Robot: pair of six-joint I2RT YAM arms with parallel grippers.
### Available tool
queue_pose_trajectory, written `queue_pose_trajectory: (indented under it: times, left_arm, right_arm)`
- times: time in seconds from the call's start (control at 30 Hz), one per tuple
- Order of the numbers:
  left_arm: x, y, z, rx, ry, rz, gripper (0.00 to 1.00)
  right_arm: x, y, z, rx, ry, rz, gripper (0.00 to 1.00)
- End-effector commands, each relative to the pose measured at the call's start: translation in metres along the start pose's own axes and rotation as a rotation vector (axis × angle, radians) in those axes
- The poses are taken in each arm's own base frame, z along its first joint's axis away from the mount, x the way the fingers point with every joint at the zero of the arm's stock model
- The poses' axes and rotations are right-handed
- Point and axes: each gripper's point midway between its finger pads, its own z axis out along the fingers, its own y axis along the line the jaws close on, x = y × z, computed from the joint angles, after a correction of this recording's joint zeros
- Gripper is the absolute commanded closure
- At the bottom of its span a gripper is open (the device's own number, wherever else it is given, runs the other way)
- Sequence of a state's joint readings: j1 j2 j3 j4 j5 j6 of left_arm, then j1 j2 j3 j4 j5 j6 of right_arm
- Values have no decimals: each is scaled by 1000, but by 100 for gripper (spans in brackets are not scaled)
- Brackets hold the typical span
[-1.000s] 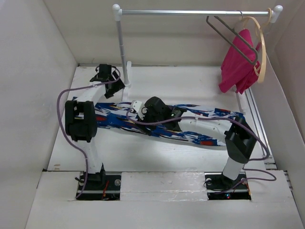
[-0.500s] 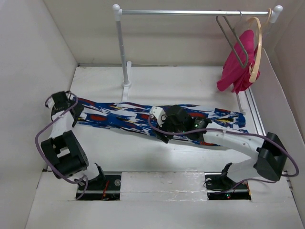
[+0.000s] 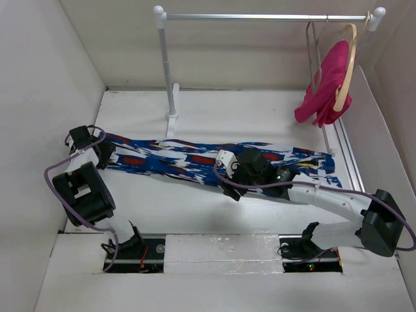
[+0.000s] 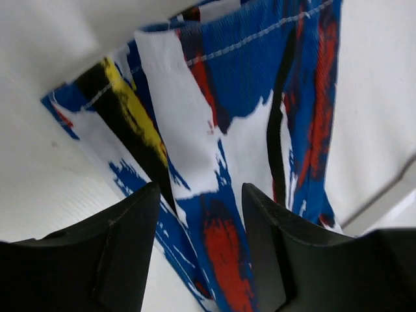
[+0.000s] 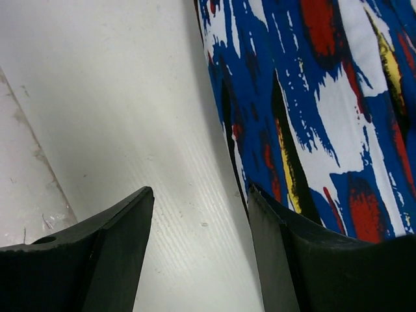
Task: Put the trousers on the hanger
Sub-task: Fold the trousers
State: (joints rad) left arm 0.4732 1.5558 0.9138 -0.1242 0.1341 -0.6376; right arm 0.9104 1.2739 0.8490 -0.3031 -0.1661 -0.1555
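blue trousers [image 3: 169,156] lie flat across the tabletop [image 3: 260,117], left edge to right, likely spread for an easy pick. left jaws apart over their left end, right jaws apart astride the near hem midway. hanger [image 3: 311,52] hangs above the far right corner.

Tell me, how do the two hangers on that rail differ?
The wire hanger is thin grey metal; the wooden hanger is thicker and pale. The wire hanger hangs bare, while the wooden hanger carries a pink garment. Both hang side by side at the right end of the rail.
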Motion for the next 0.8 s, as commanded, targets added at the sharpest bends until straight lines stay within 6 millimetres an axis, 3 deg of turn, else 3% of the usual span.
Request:
queue_pose_trajectory:
  times: [0.0,0.07,0.27,0.47,0.67,0.77]
  left_arm:
    - [-19,0,5,-60,-32,-12,52]
    - [-20,6,7,-100,-35,-19,57]
    - [-29,-9,25,-64,-9,-11,52]
    - [-34,-13,43,-67,10,-9,54]
    - [-17,14,55,-168,53,-8,49]
    - [-16,16,56,-159,48,2,48]
  right_arm:
    - [-25,-4,-14,31,-87,-6,35]
    - [-26,-5,-18,39,-89,-13,35]
    - [-25,-4,-22,34,-102,18,35]
    - [-26,-4,-30,46,-105,30,35]
    - [-23,-9,-36,73,-86,7,35]
    - [-22,-9,-34,62,-82,6,35]
